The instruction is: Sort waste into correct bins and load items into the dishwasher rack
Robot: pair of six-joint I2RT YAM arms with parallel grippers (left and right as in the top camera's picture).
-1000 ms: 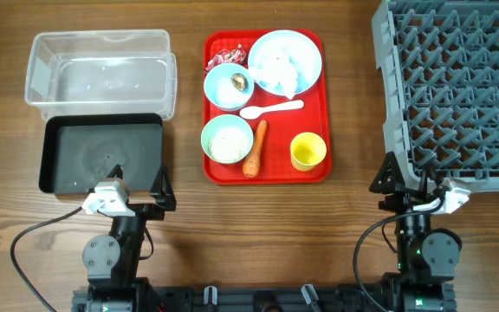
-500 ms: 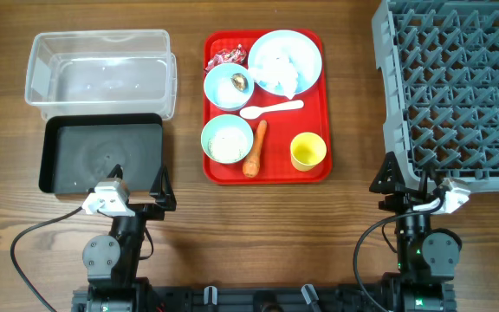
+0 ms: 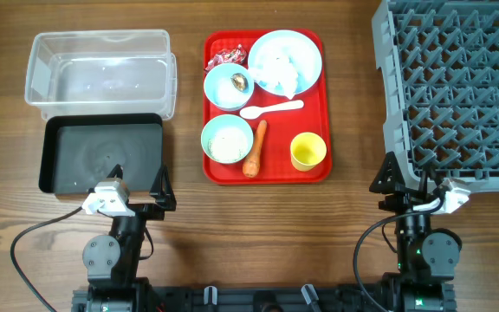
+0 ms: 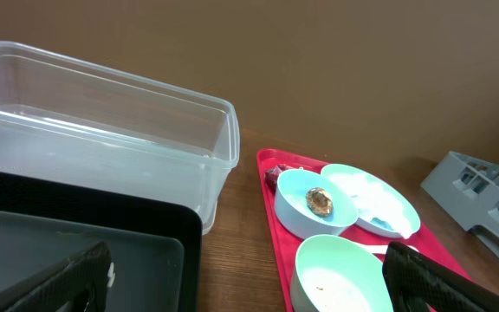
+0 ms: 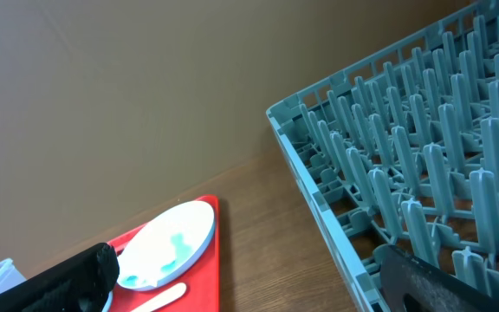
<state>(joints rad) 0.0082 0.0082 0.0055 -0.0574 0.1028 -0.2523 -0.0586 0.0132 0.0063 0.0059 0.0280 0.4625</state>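
On the red tray point(image 3: 277, 130) lie a pale blue plate point(image 3: 311, 48) with crumpled tissue point(image 3: 282, 69), a bowl point(image 3: 217, 92) holding a brown lump point(image 3: 240, 81), a bowl point(image 3: 207, 139) of rice, a carrot point(image 3: 256, 148), a white spoon point(image 3: 271, 109), a yellow cup point(image 3: 307, 151) and a red wrapper point(image 3: 226, 57). The clear bin point(image 3: 100, 74) and black bin point(image 3: 102, 154) stand to the left, the grey rack point(image 3: 457, 87) to the right. My left gripper point(image 3: 139, 178) is open at the black bin's near edge. My right gripper point(image 3: 414, 178) is open at the rack's near corner. Both are empty.
Bare wooden table lies between the bins and the tray, and between the tray and the rack. In the left wrist view the black bin point(image 4: 76, 251) sits just under the left finger. The rack's edge point(image 5: 336, 208) runs close past the right gripper.
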